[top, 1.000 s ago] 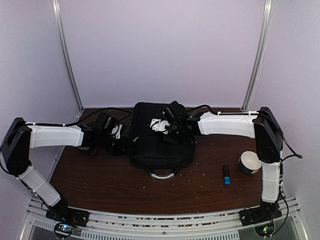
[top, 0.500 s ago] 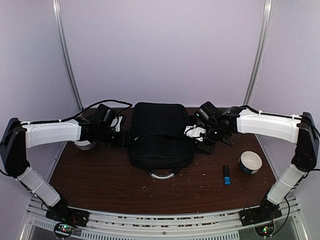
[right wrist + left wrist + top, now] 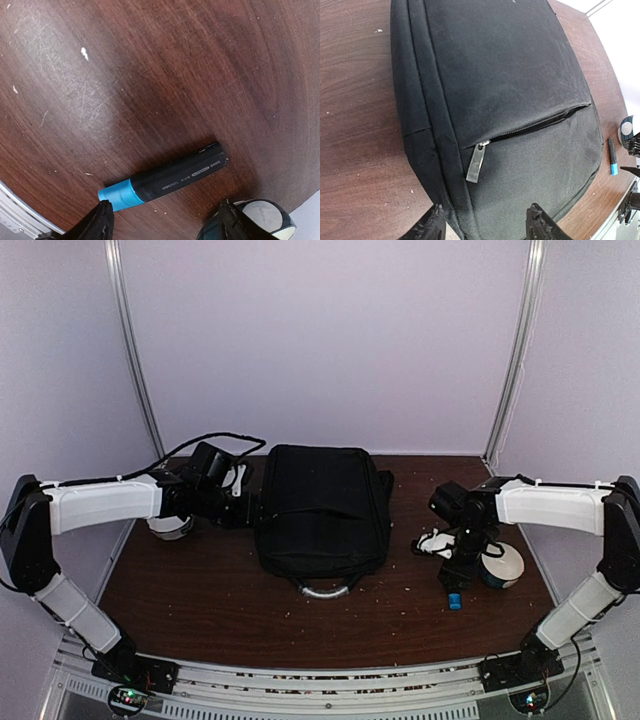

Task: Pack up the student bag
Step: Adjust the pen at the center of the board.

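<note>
The student bag, a large black backpack, lies flat in the middle of the table with its grey loop handle toward the arms. In the left wrist view the student bag fills the frame, with a grey zipper pull at the end of a pocket zip. My left gripper is open above the bag's left edge, holding nothing. My right gripper is open just above a black highlighter with a blue cap, which lies on the table right of the bag.
A white round bowl with a dark teal rim sits right beside the highlighter and close to my right finger. Another white round object lies under the left arm. Black cables run along the arms. Crumbs dot the wooden table.
My right arm has swung from over the bag out to the right and down above the highlighter, and its jaws have opened wider. The left arm has hardly moved.
</note>
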`<state>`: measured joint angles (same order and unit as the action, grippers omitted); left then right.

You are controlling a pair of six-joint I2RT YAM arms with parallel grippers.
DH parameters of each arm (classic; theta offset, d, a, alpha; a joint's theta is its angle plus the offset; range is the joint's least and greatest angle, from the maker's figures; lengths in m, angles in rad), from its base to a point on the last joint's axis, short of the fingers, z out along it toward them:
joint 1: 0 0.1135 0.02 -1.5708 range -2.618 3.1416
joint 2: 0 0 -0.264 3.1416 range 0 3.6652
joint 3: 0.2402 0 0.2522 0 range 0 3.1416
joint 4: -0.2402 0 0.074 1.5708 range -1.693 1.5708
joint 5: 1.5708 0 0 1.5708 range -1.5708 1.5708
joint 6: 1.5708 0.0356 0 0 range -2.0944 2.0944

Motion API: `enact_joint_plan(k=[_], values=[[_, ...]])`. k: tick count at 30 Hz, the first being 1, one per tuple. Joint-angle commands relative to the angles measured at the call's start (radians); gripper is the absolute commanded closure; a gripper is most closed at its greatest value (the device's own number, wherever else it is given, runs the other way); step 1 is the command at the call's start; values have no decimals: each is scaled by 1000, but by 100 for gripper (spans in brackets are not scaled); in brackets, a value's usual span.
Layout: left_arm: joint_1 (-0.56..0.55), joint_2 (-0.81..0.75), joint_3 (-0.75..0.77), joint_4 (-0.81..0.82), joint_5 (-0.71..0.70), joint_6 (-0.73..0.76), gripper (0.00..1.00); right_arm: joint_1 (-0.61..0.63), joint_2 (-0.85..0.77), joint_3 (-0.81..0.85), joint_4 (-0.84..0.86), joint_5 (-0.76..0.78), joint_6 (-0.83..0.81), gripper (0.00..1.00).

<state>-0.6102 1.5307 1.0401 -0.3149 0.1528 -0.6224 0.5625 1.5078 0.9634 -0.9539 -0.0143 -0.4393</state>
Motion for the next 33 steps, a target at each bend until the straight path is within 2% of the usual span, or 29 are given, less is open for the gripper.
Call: enact_joint_plan(k=[1, 12, 20, 27, 33], values=[[6, 17, 29, 33, 8, 13, 43, -11, -5, 3, -44, -5, -1, 27], [6, 6, 38, 16, -3, 21, 43, -16, 185, 79, -229, -105, -60, 26], [7, 3, 52, -22, -12, 45, 43, -10, 281, 162, -194, -131, -46, 27], [6, 3, 33, -3, -4, 29, 43, 60, 359, 255, -120, -83, -44, 31], [7, -3, 34, -19, -12, 35, 43, 97, 370, 237, -88, -68, -50, 33]])
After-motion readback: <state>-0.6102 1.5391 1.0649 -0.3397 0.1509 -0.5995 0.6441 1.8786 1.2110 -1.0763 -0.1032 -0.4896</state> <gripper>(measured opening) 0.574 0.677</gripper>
